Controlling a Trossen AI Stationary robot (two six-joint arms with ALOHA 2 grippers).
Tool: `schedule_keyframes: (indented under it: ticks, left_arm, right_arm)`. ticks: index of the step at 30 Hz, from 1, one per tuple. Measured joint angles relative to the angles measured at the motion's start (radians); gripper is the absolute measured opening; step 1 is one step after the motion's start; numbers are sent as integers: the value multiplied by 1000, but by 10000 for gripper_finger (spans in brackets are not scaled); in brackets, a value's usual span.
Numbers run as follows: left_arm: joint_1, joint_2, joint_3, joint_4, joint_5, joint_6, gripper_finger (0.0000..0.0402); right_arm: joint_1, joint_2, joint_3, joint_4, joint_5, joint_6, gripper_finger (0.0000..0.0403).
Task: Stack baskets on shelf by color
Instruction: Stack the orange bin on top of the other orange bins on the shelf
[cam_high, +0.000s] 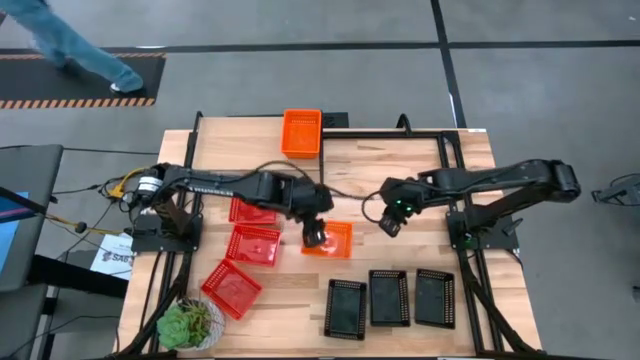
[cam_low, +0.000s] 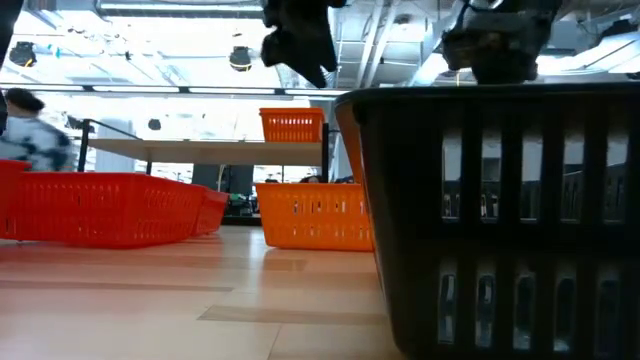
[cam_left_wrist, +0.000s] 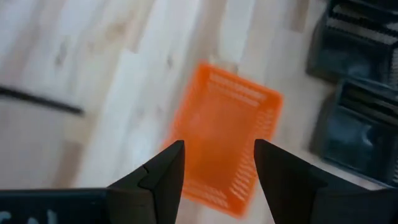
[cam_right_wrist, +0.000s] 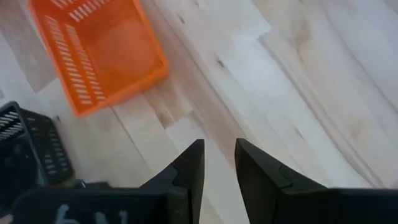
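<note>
Likely light, stiff and slippery, the shallow orange mesh-walled plastic basket (cam_high: 333, 239) lies mid-table under your spread, empty left gripper (cam_high: 314, 235); pinch one thin wall near its rim, right gripper (cam_high: 391, 225) idling, slightly parted.

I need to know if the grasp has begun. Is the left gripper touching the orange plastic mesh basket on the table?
Apart. In the left wrist view the open left gripper hangs above the orange plastic mesh basket, nothing between its fingers.

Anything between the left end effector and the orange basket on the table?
Nothing: in the left wrist view the open left end effector hovers over the orange perforated plastic basket, with only air between.
</note>
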Motion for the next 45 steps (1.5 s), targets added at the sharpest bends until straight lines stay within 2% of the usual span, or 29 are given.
schedule_keyframes:
  ticks: [7, 13, 22, 31, 35, 42, 45]
  left_arm:
    - [105, 29, -1, 22, 60, 146, 181]
    - [126, 136, -1, 42, 166, 253, 181]
    - [127, 262, -1, 57, 149, 339, 181]
    - [134, 317, 0, 46, 155, 328, 177]
    - [134, 320, 0, 24, 156, 312, 137]
    - [139, 331, 0, -3, 152, 312, 16]
    - [144, 330, 0, 7, 143, 300, 8]
  right_arm:
    - [43, -73, 0, -74, 88, 73, 113]
    - [59, -86, 0, -83, 118, 83, 113]
    - [58, -85, 0, -95, 118, 82, 113]
    - [58, -85, 0, -118, 118, 78, 113]
    - [58, -85, 0, -133, 118, 89, 113]
    - [68, -85, 0, -137, 118, 93, 113]
    - [83, -85, 0, -137, 118, 100, 113]
